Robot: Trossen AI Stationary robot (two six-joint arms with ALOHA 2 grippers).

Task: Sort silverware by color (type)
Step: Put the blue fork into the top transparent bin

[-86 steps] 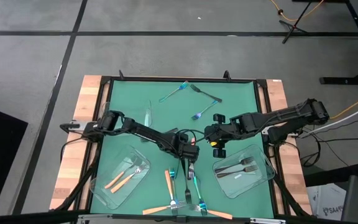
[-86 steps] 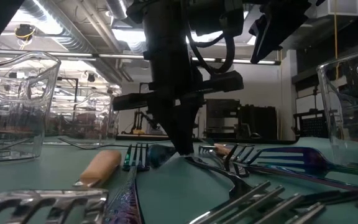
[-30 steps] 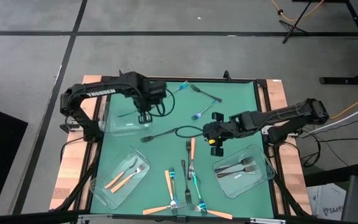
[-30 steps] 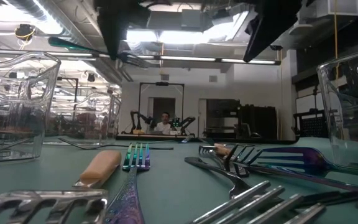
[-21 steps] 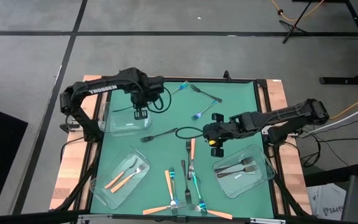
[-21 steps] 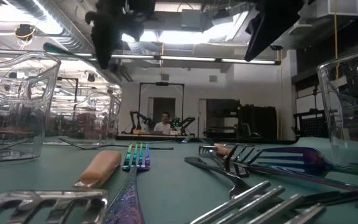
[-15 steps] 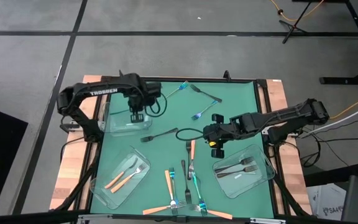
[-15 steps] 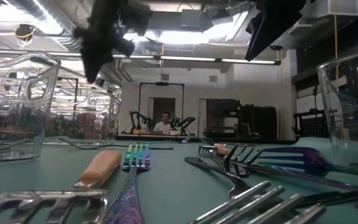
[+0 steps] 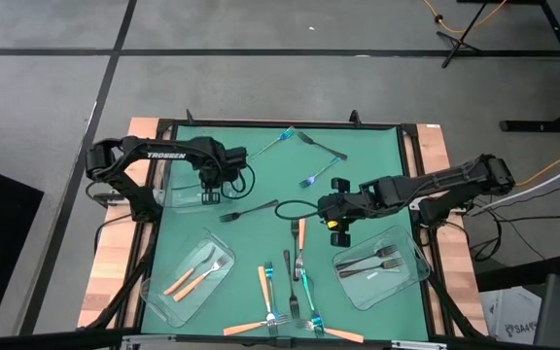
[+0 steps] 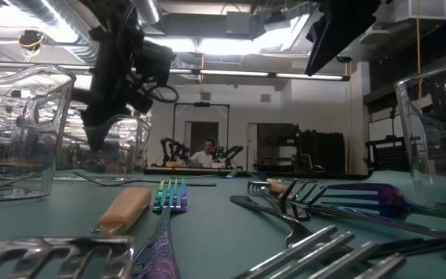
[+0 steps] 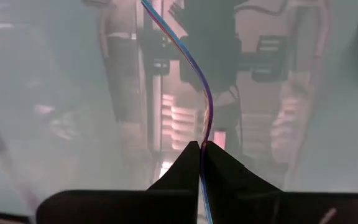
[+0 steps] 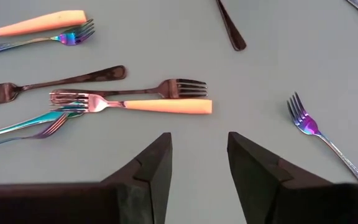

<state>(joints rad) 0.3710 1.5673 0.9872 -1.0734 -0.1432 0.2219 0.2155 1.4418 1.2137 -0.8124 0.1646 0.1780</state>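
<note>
The left gripper (image 9: 210,185) has carried a blue fork (image 11: 199,93) from mid-table to the far-left tray (image 9: 178,199), pinching it. High view: several forks (image 9: 295,292) remain loose; two trays hold some. Right gripper (image 12: 197,155) hovers mid-table, parted, empty.

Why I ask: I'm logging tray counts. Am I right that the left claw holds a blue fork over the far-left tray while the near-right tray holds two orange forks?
Not quite. The high view shows the near-right tray holds two dark forks; the orange pair is near-left. The left claw does hold a blue fork.
</note>
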